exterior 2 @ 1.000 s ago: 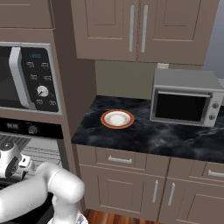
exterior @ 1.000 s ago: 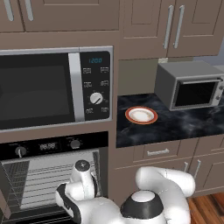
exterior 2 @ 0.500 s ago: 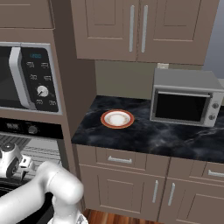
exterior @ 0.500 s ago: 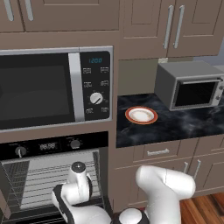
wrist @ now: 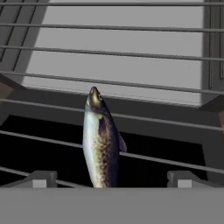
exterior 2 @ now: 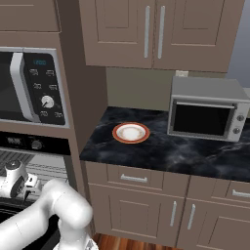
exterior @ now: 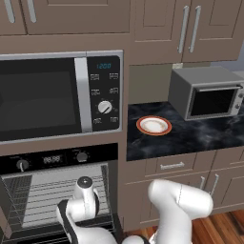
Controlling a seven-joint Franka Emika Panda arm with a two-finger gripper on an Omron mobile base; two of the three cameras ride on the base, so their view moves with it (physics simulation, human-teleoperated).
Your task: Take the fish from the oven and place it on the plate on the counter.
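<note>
The fish (wrist: 100,144), slender with a dark grey back and a pale belly, lies on a wire rack of the oven (exterior: 52,159), its head pointing away from the hand. My gripper (wrist: 113,179) is open, and its two fingertips stand to either side of the fish's tail end, not touching it. In the left base view my wrist (exterior: 84,198) reaches into the open oven cavity; the right base view has it at the far left (exterior 2: 14,178). The plate (exterior: 154,125) (exterior 2: 131,132), white with an orange-red rim, sits bare on the black counter (exterior: 200,136) (exterior 2: 161,149).
A large microwave (exterior: 52,97) is built in above the oven. A small grey toaster oven (exterior: 207,97) (exterior 2: 205,112) stands on the counter to the right of the plate. Brown drawers (exterior 2: 136,178) lie below, wall cabinets (exterior 2: 156,31) above.
The elbow has sunk lower and the wrist has edged slightly left inside the oven opening. The gripper has stayed open, and the plate has not moved.
</note>
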